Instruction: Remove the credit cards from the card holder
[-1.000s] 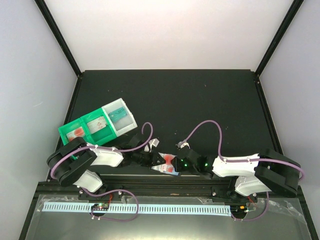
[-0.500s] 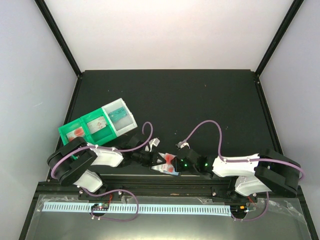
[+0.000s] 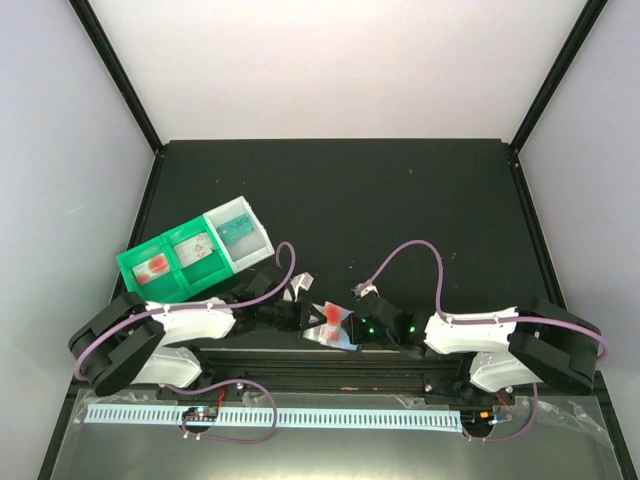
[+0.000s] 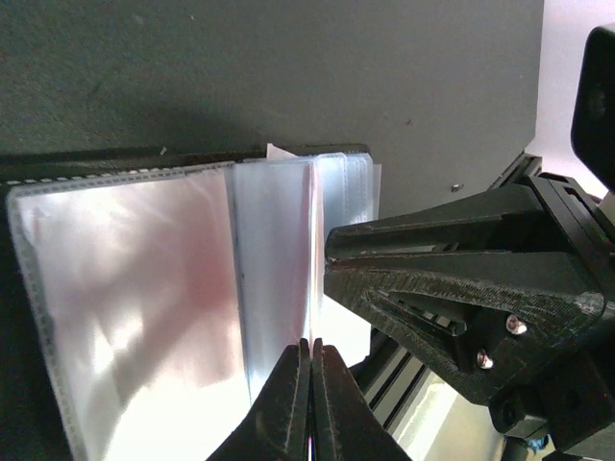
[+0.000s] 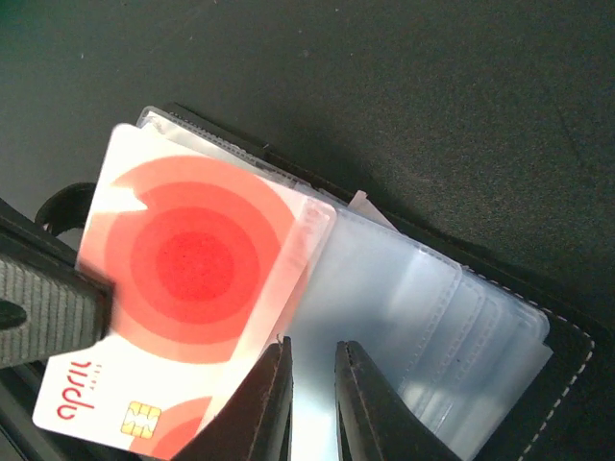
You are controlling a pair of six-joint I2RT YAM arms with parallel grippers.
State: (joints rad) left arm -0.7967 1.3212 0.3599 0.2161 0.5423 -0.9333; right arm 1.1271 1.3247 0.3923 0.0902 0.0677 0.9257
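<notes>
The card holder (image 5: 452,317) lies open at the table's near edge, black cover down and clear sleeves fanned (image 4: 279,230). A white credit card (image 5: 183,288) with red rings sticks halfway out of one sleeve toward the left; from above it is a red spot (image 3: 328,318). My left gripper (image 4: 312,348) is shut on the card's edge, and one of its fingers (image 5: 43,307) lies over the card's left side. My right gripper (image 5: 312,357) is clamped on the sleeve stack from the right (image 3: 352,327). Both grippers meet over the holder (image 3: 340,335).
A green-and-clear compartment tray (image 3: 195,250) holding cards stands at the left, behind my left arm. The black rail of the table's near edge (image 3: 330,362) runs just under the holder. My right gripper's black body (image 4: 461,288) fills the right of the left wrist view.
My left gripper has closed on the card and drawn slightly left, its elbow swinging down and left. The red card shows further out. The right arm has stayed put.
</notes>
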